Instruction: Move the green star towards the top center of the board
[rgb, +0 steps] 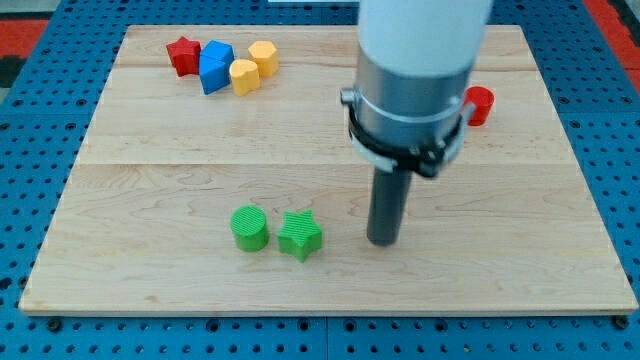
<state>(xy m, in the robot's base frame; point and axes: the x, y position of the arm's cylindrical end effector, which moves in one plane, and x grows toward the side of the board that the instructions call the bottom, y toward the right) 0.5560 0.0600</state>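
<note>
The green star lies on the wooden board in the lower middle. A green cylinder stands just to its left, nearly touching it. My tip rests on the board to the right of the star, about a block's width away from it and at about the same height in the view. The arm's large grey and white body hangs above the tip and hides part of the board's upper right.
At the view's top left sits a cluster: a red star, a blue block, a yellow block and a yellow hexagon. A red cylinder stands at the right, partly behind the arm.
</note>
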